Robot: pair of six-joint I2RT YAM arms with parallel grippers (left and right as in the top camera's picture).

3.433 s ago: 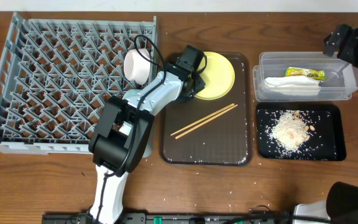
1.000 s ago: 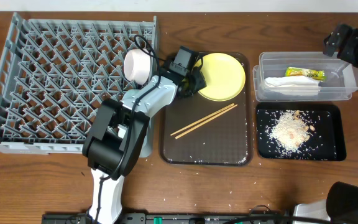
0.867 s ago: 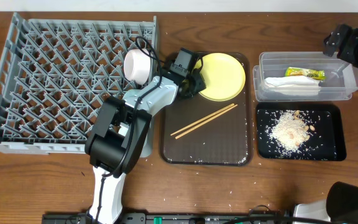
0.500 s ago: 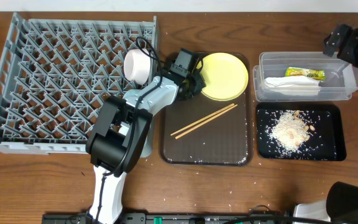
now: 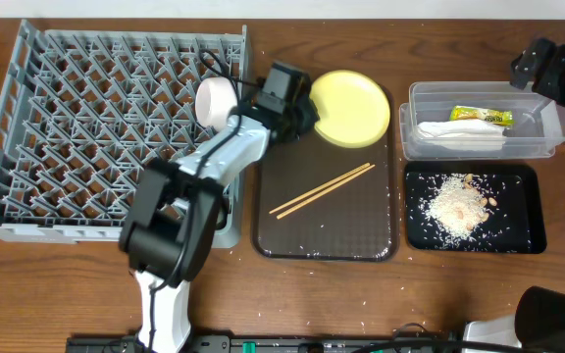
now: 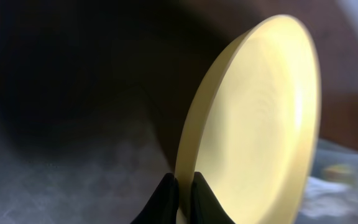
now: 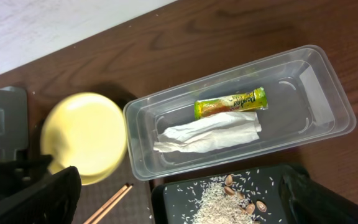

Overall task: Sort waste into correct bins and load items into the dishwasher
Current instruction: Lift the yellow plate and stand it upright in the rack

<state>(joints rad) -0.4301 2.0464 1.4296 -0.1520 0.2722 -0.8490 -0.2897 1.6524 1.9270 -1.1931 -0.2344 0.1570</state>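
Waste looks sorted on our end (wrapper and napkin in the clear tub, crumbs on the black tray), white cup in the rack, left gripper pinching the tilted yellow plate over the brown serving tray, right gripper wide open and empty, chopsticks not loaded yet.

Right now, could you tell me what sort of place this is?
Likely a lab table staged for dish clearing: a rack, a tray with chopsticks, and a tub holding a wrapper.
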